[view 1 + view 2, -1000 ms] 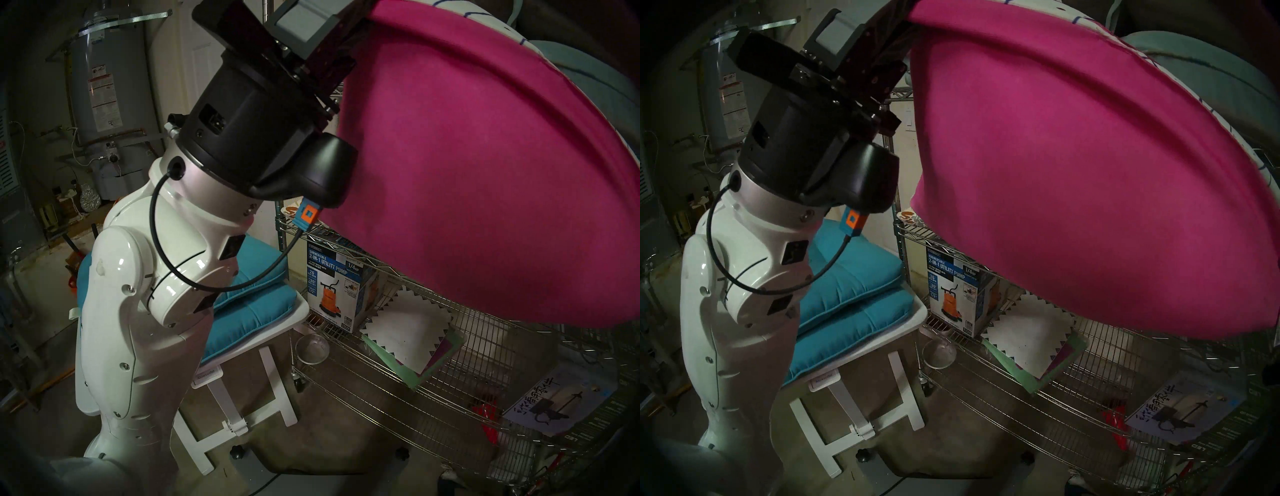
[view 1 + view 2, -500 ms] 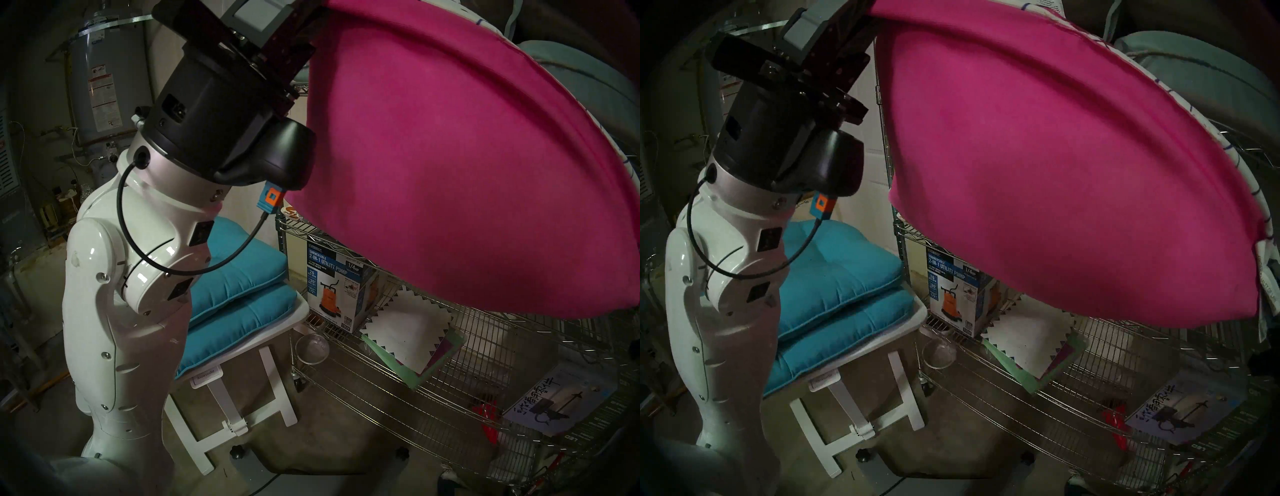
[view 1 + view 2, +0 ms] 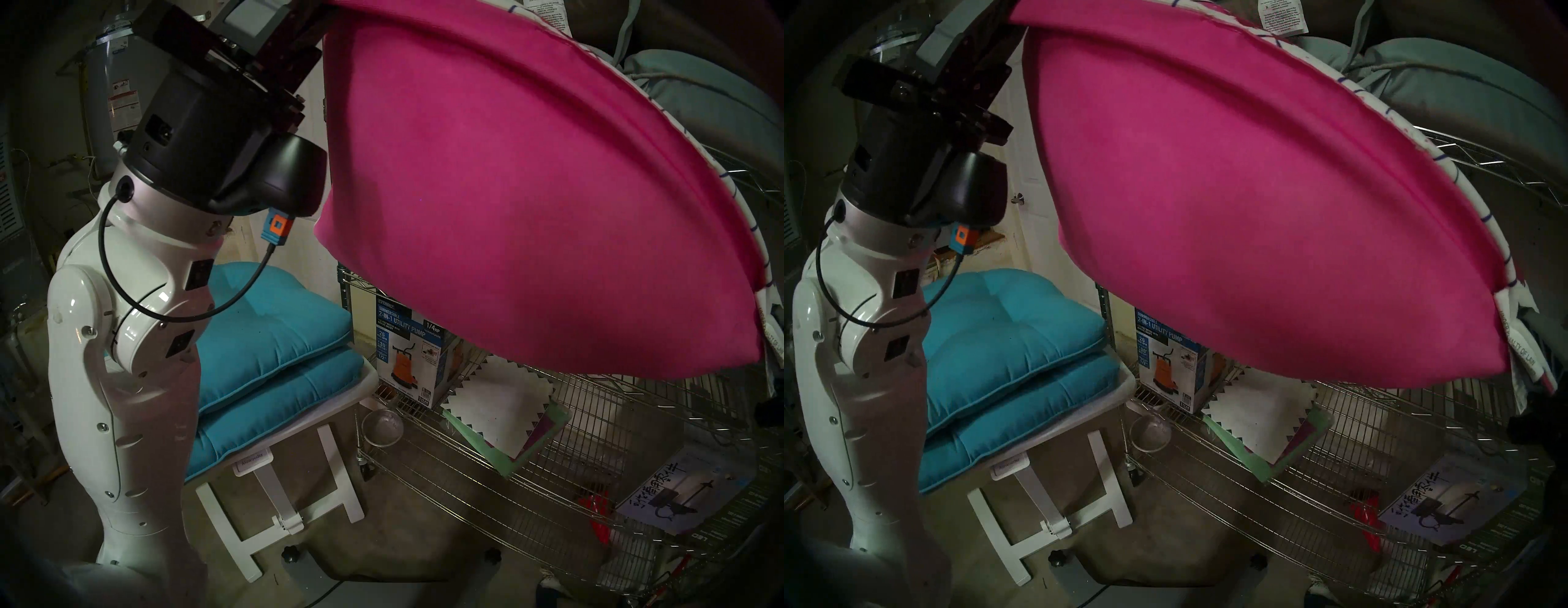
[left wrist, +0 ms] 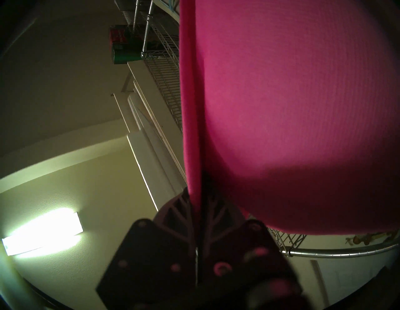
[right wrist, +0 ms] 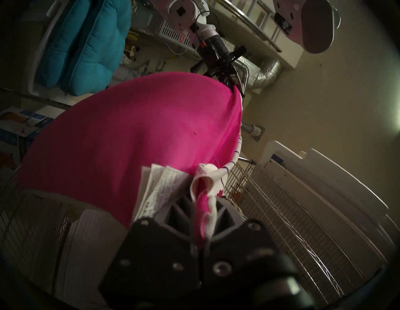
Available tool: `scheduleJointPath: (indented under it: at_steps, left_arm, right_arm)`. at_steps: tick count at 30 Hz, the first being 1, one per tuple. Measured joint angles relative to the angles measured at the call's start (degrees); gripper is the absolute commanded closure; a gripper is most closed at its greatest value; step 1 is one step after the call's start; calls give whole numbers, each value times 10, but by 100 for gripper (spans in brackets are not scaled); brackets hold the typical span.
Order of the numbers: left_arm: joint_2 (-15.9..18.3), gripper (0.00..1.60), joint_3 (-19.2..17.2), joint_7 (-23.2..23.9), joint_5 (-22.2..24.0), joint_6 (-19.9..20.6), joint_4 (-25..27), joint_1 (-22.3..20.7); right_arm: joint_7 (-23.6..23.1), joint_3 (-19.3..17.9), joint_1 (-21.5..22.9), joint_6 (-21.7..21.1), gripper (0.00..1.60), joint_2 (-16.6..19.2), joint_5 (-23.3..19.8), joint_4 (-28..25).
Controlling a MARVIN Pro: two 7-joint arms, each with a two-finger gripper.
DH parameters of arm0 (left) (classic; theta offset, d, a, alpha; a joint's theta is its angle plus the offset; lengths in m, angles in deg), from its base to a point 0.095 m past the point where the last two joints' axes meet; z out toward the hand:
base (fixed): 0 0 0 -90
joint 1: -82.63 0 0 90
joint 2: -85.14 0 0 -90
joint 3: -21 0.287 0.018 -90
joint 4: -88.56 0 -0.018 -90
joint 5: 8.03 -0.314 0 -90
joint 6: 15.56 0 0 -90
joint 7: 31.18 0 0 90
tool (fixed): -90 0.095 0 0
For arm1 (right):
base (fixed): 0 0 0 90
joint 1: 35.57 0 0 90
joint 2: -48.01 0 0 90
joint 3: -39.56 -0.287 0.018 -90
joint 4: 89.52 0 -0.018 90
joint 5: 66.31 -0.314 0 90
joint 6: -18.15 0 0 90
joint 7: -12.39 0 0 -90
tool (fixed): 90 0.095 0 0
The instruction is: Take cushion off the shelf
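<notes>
A large magenta cushion (image 3: 530,204) with a white trimmed edge hangs in the air in front of the chrome wire shelf (image 3: 594,424), stretched between both grippers. My left gripper (image 3: 312,25) is shut on its upper left corner; the left wrist view shows the fingers (image 4: 184,205) pinching the cushion's seam (image 4: 190,108). My right gripper (image 5: 202,201) is shut on the opposite corner, by the white tags (image 5: 160,186). In the head views the right gripper is nearly hidden at the right edge. The cushion (image 3: 1272,212) hides much of the shelf's upper tiers.
Two teal cushions (image 3: 275,348) are stacked on a small white table (image 3: 369,382) left of the shelf. Grey-green cushions (image 3: 700,97) lie on an upper tier. A pump box (image 3: 407,352), paper sheets (image 3: 505,412) and a metal bowl (image 3: 382,426) sit on lower tiers.
The cushion and my left arm have moved to the left, away from the shelf. More of the grey-green cushions and the wire tier behind now shows.
</notes>
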Motion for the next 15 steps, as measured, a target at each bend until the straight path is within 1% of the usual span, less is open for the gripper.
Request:
scheduleJointPath:
  at_steps: [6,8,11,12,15]
  left_arm:
    - [0,160,-37,0,1,-11,2,8]
    - [0,160,-55,0,2,-17,3,12]
    - [0,160,-73,0,2,-22,5,16]
    - [0,160,-84,0,3,-26,5,18]
    - [0,160,-98,0,4,-31,5,21]
  right_arm:
    - [-3,0,8,0,160,40,8,0]
    - [-5,0,12,0,160,60,11,0]
    - [-7,1,15,0,160,79,14,0]
    - [-9,2,17,0,160,91,16,0]
    - [-11,4,20,-1,160,107,18,0]
